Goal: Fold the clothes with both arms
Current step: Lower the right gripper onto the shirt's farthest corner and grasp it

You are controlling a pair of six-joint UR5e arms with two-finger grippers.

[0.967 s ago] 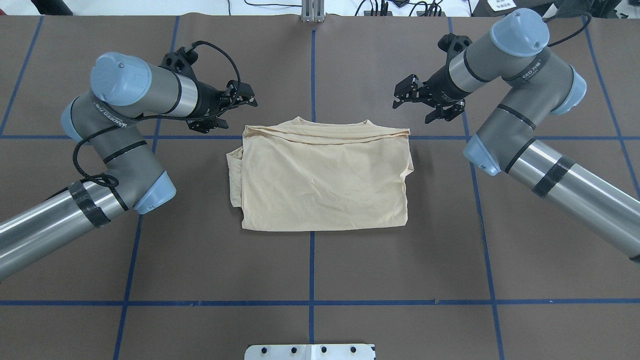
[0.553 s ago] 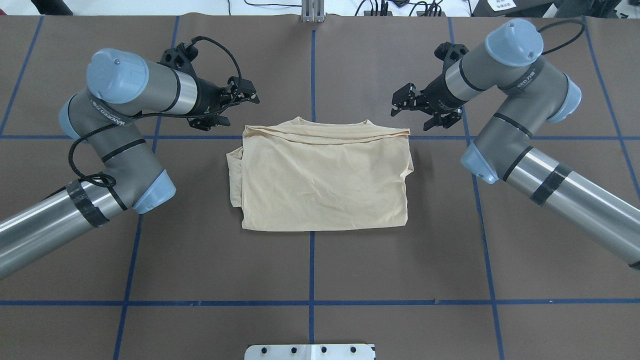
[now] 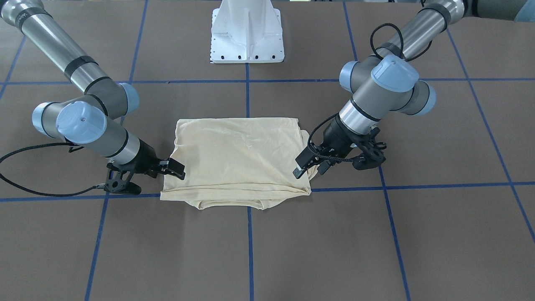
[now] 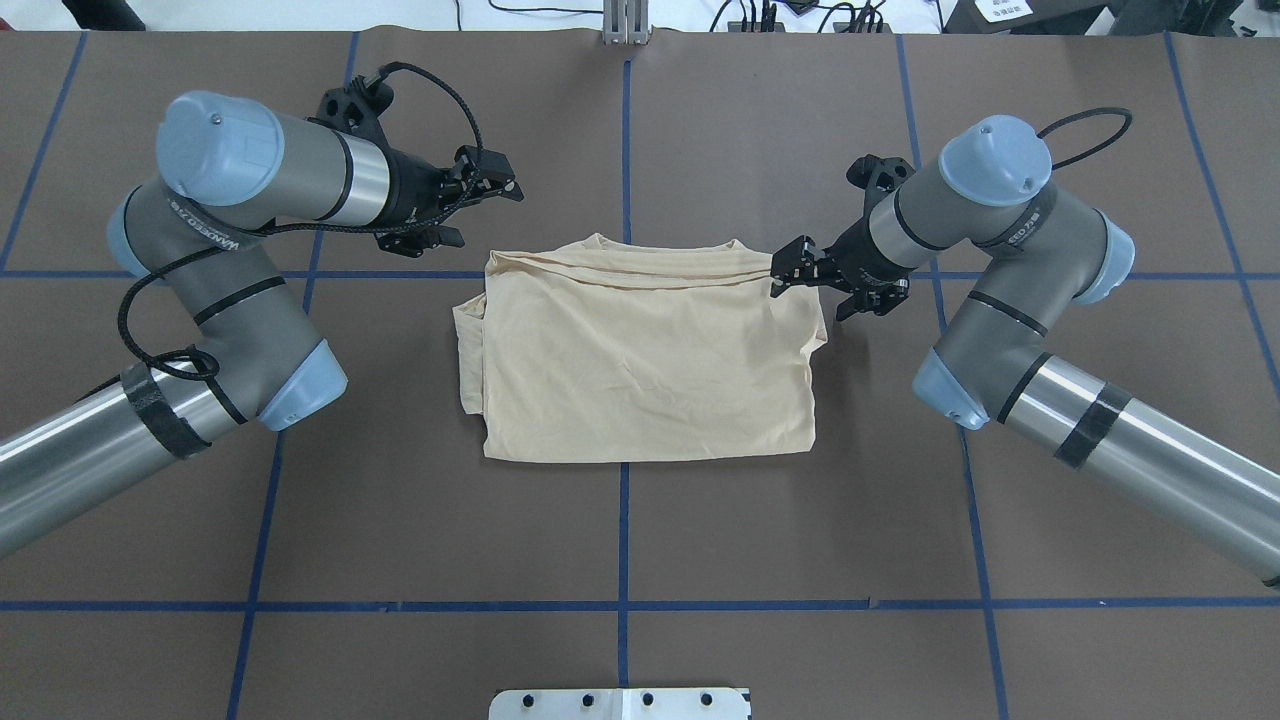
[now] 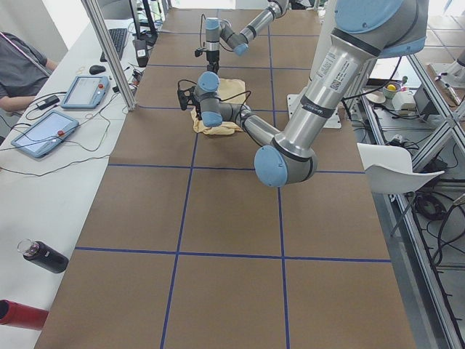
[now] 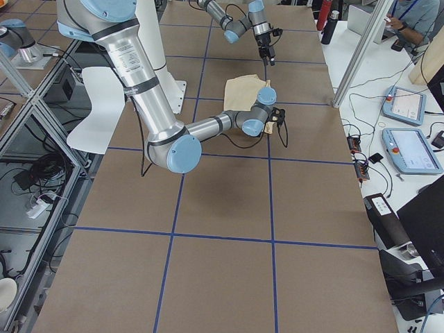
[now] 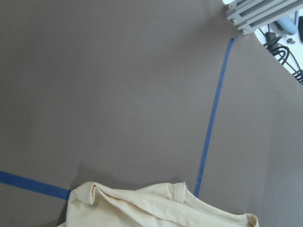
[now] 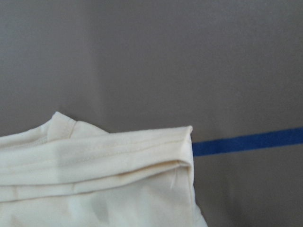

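Brown table (image 4: 400, 520) with the blue tape grid (image 4: 623, 540), and the cream shirt (image 4: 640, 370) lies folded in a rough rectangle dead centre, same as a second ago. Big change: the right gripper (image 4: 815, 288) has come in from out past the shirt's far right corner and now sits right at it, jaws spread, one finger overlapping the edge. The left gripper (image 4: 468, 213) has barely budged; it's a touch farther back, jaws spread too, just off the far left corner and clear of the cloth.

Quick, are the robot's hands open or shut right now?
Left gripper: open, holding nothing.
Right gripper: open, at the shirt corner, holding nothing.
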